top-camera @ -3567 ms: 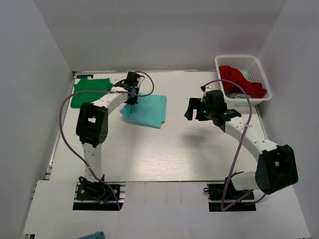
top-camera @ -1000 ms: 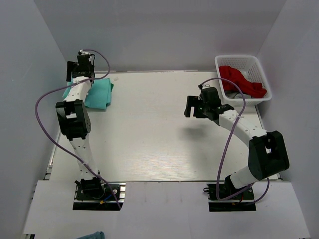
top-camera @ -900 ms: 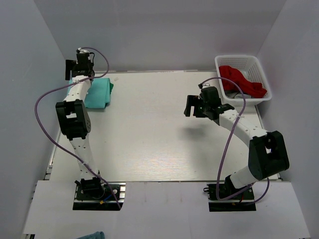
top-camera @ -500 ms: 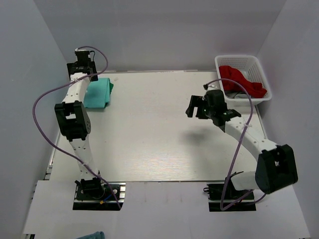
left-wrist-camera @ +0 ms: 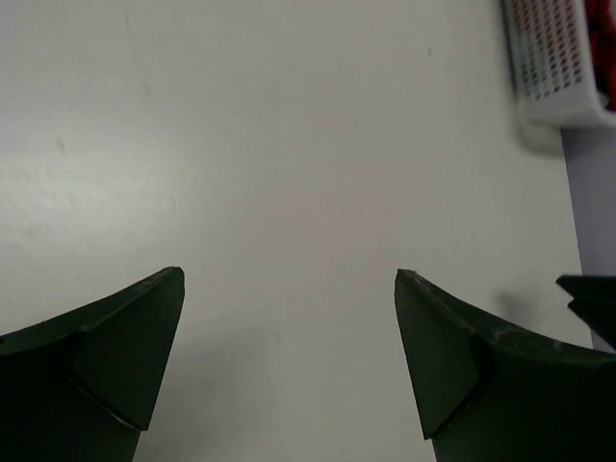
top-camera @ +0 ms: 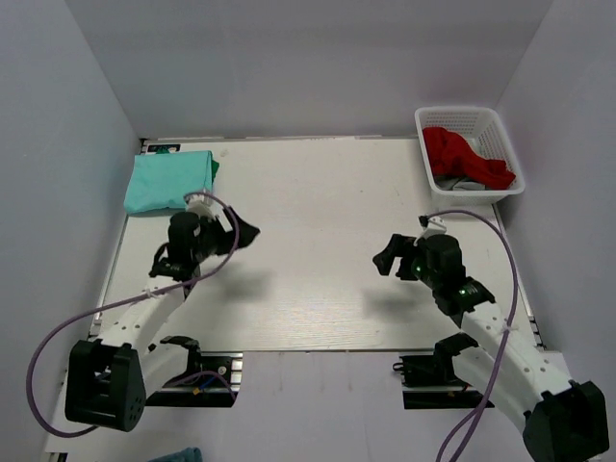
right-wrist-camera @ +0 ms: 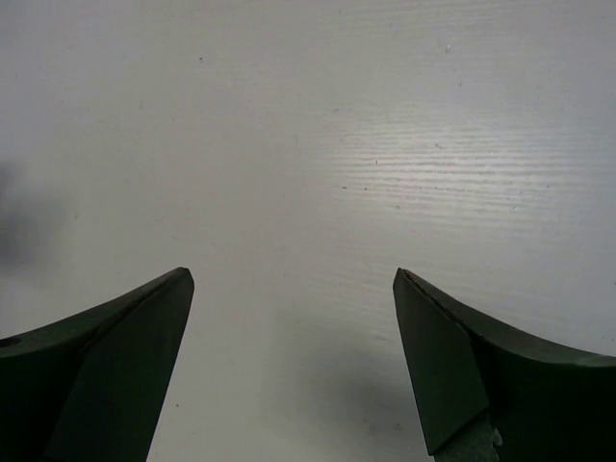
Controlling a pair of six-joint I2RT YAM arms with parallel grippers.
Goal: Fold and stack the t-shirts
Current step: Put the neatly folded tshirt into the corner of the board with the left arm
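Note:
The light teal t-shirt (top-camera: 168, 181) lies folded at the table's far left corner. A thin strip of the darker green t-shirt (top-camera: 215, 169) shows under its right edge; the rest of that shirt is hidden beneath. My left gripper (top-camera: 246, 233) (left-wrist-camera: 289, 274) hovers open over bare table, nearer than the stack and to its right, with nothing between its fingers. My right gripper (top-camera: 384, 260) (right-wrist-camera: 289, 274) is also open and holds nothing, above bare table on the right half, pointing left.
A white basket (top-camera: 462, 110) with red cloth (top-camera: 464, 154) in it stands at the far right corner; its wall (left-wrist-camera: 553, 67) shows in the left wrist view. White walls close in the table on three sides.
My left arm has let go of the teal shirt, swung back from the far left corner and is now raised left of the middle. My right arm has drawn back toward the near edge.

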